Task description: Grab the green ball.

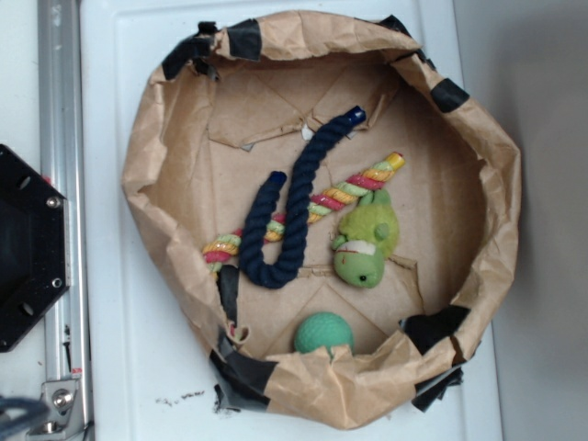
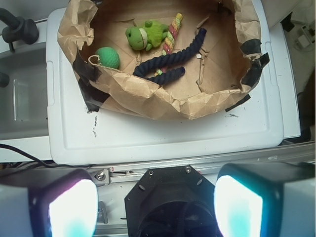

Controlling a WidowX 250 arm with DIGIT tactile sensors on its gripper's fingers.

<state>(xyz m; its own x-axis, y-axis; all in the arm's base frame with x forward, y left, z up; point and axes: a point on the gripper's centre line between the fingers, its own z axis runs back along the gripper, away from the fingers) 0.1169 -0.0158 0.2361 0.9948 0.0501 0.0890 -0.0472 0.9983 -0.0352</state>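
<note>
The green ball (image 1: 323, 333) (image 2: 107, 57) is a small teal sphere lying inside the brown paper basket (image 1: 165, 138) (image 2: 163, 101), against its crumpled wall. In the wrist view my gripper (image 2: 155, 207) hangs high above the robot base, well short of the basket, with its two glowing pads (image 2: 72, 210) wide apart and nothing between them. The gripper does not show in the exterior view.
In the basket also lie a lime-green plush animal (image 1: 366, 243) (image 2: 144, 34), a dark blue rope (image 1: 289, 216) (image 2: 173, 59) and a multicoloured rope (image 1: 331, 197). The basket sits on a white lid (image 2: 163, 133). The black robot base (image 1: 28, 248) (image 2: 173, 202) is beside it.
</note>
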